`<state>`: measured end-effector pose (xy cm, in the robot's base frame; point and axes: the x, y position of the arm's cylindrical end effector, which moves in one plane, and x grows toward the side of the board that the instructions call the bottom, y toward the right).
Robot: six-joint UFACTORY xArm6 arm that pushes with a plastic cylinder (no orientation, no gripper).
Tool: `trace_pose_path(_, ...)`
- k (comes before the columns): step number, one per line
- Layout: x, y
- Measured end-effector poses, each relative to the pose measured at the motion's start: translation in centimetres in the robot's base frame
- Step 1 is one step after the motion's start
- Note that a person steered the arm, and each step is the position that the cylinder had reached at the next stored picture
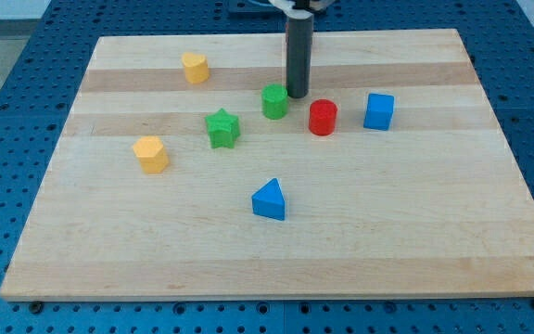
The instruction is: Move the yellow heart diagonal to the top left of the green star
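1. Wooden board [434,241] on a blue pegboard table [7,111], six blocks in all: two blue, two green, two yellow-ish and two red... ok, that's eight.
2. Nearest the view's bottom: one blue triangle block [269,200], on its own in the middle.
3. Next up, on the view's left, an orange-yellow block [151,154]. Shape's hard to call from here, maybe a pentagon.
4. Middle row: the green star [222,128], then further right the red cylinder [323,118] and the blue cube [378,111], those two near each other but apart.
5. A second green block [274,101], roundish, sits up and right of the star.
6. My tip [297,96] is just beside that roundish green block, on its right, looks like touching or nearly. It's a bare rod, so there's nothing to open or close and it holds nothing.
7. Farthest back: the other red block, mostly hidden behind the rod; then the yellow heart [195,68], up and left of the star, well apart from the tip.
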<state>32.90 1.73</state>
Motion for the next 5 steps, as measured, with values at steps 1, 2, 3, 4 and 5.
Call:
trace_pose_path(1, -0.8, -2.1)
trace_pose_path(2, -2.9, -4.1)
trace_pose_path(3, -4.7, -6.0)
trace_pose_path(4, -6.5, -7.4)
trace_pose_path(5, -7.5, -9.3)
